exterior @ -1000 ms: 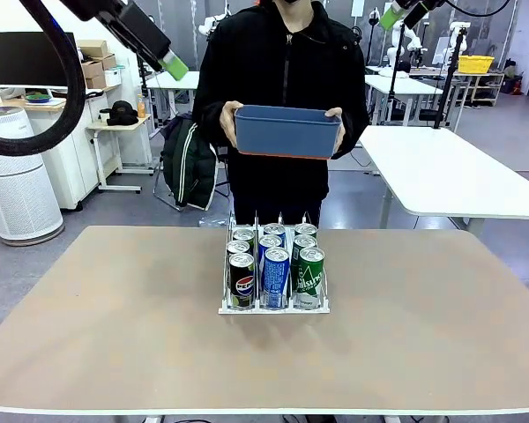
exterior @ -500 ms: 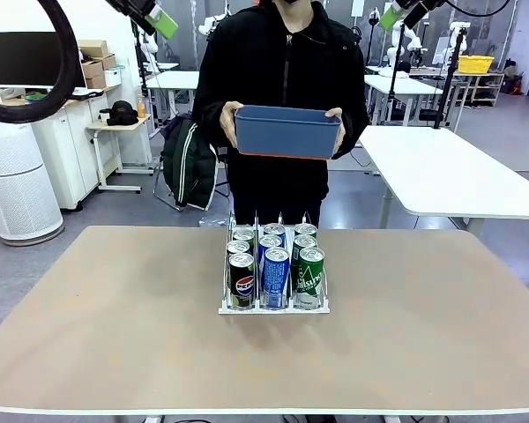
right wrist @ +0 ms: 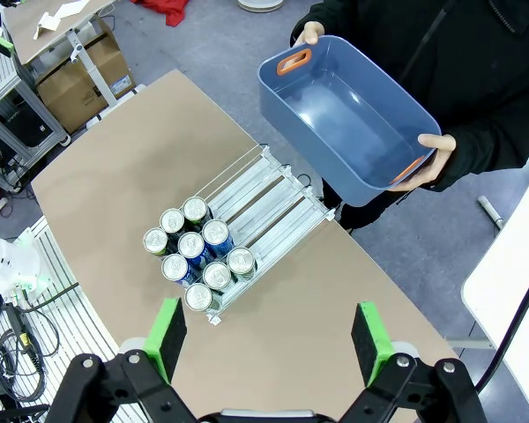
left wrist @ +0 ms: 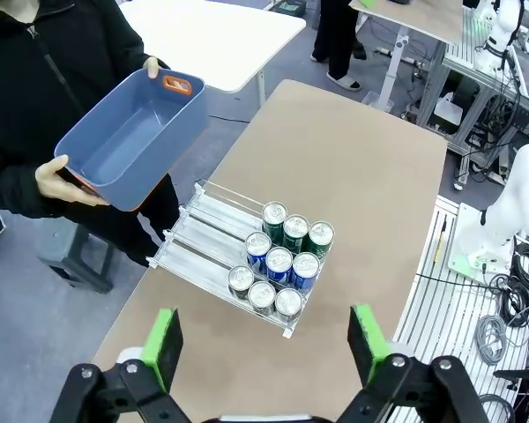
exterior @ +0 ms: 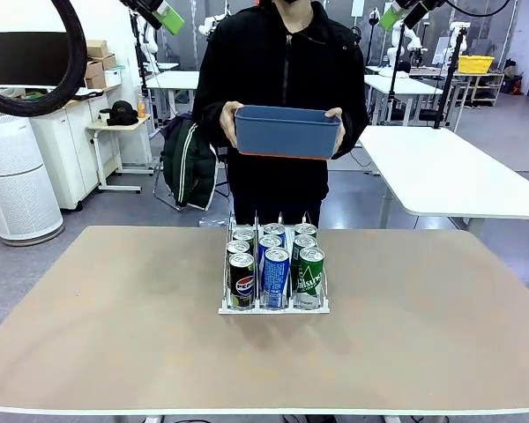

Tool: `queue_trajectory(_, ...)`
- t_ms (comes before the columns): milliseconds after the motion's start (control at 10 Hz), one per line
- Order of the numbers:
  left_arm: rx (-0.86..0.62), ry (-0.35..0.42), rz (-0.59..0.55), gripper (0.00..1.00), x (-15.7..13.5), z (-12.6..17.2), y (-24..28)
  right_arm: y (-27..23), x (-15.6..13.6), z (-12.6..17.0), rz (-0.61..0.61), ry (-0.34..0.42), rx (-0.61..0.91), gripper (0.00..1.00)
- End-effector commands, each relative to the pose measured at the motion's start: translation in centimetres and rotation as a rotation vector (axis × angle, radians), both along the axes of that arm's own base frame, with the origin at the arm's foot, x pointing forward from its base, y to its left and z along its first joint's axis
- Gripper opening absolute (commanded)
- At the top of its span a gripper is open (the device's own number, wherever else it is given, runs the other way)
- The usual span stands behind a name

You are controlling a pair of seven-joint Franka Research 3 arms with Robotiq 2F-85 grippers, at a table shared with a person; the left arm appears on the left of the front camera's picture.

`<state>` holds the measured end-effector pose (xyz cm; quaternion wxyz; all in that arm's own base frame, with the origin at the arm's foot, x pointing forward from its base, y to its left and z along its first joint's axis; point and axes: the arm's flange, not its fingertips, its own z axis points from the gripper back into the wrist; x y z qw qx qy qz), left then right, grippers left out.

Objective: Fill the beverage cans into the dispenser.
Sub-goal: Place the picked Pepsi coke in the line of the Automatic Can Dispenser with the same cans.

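You see both grippers, left gripper (left wrist: 263,345) and right gripper (right wrist: 269,342), open and empty high above the tan desk (exterior: 115,317); nine slim metal beverage cans (exterior: 275,264) fill the clear three-lane dispenser (exterior: 273,307).

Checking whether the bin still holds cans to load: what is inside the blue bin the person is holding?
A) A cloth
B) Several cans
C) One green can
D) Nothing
D: both wrist views look down into the blue bin, held in the person's hands, and its floor is bare; the cans stand in the dispenser.
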<state>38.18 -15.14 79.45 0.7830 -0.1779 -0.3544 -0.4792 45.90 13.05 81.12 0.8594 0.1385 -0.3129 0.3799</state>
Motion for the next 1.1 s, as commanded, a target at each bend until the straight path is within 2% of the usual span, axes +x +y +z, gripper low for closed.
queue_trajectory(0,-0.006,0.001,-0.003,1.00,-0.03,0.05,0.20,-0.06,-0.17,-0.15,0.000,0.004,-0.001,1.00)
queue_trajectory(1000,-0.006,0.001,-0.003,1.00,-0.03,0.05,0.20,-0.06,-0.17,-0.15,0.000,0.004,-0.001,1.00)
